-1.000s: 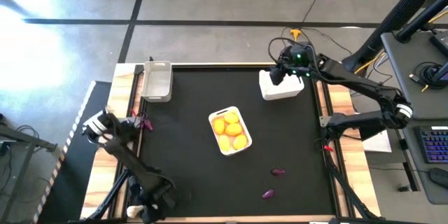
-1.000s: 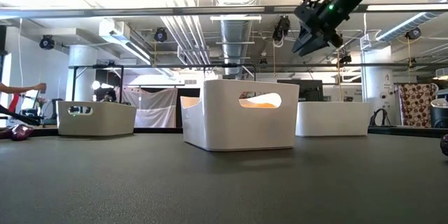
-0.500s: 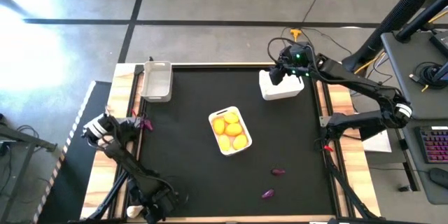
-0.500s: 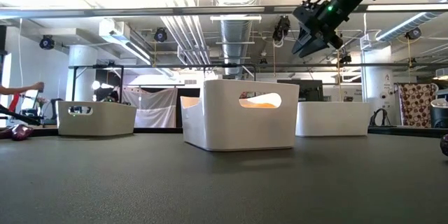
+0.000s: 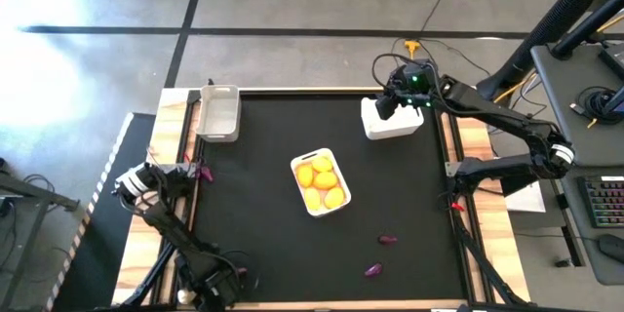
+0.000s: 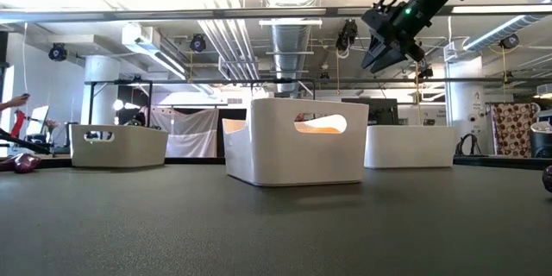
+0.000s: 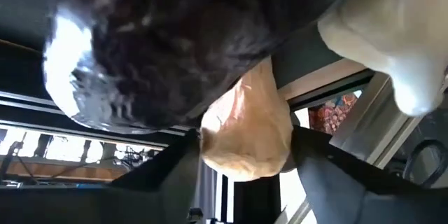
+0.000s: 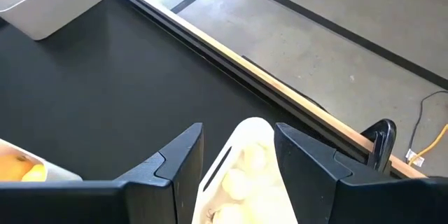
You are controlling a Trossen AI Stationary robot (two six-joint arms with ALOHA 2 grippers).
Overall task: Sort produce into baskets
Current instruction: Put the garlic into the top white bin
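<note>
Black matting covers your table [image 5: 253,244], wood-edged, concrete floor beyond. Centre white basket [image 5: 321,182] holds yellow-orange fruits [image 5: 319,177]. Grey basket [image 5: 218,112] sits at the far left corner. Right gripper [image 5: 386,104] hangs above the far right white basket [image 5: 392,120], jaws apart, nothing between them; white bulbs [image 8: 241,171] lie inside that bin. Two purple vegetables [image 5: 380,253] rest on the near right matting. Left gripper [image 5: 191,170] is at the table's near left corner beside a purple piece [image 5: 203,170]; its wrist view shows a dark purple vegetable [image 7: 175,42] pressed close. You cannot tell whether its jaws grip it.
</note>
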